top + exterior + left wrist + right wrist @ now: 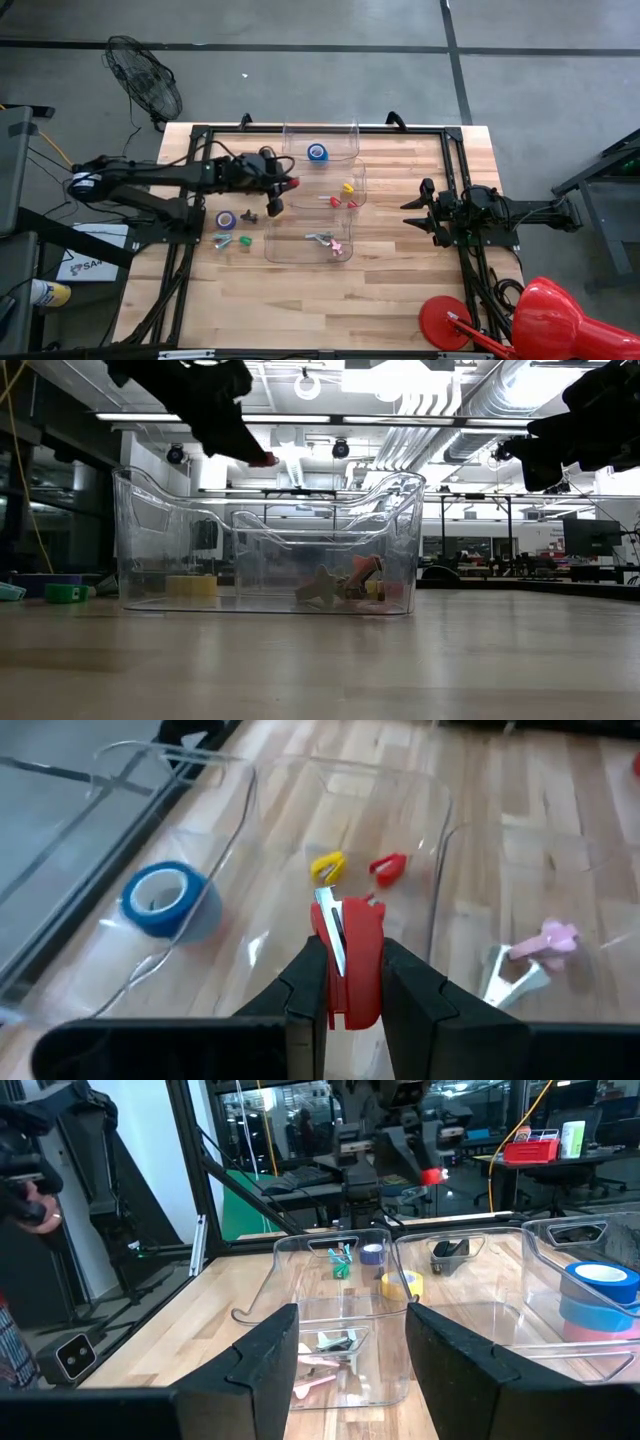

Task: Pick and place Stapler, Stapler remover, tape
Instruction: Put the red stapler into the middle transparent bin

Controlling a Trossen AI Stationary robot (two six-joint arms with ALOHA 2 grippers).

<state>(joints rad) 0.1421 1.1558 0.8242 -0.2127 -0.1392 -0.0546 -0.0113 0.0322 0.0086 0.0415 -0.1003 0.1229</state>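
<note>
Claw (345, 982) — shut on red staple remover (348, 960)

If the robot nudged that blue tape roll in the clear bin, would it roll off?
Probably not: the blue tape roll lies flat on its side, so it would likely slide on the smooth bin. It looks light and rigid, an open ring.

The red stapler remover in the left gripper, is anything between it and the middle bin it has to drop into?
Nothing visible blocks it. The left gripper holds the red stapler remover above the open-topped middle bin, near its rim. Below lie only a yellow remover and two other red removers already in the bin.
</note>
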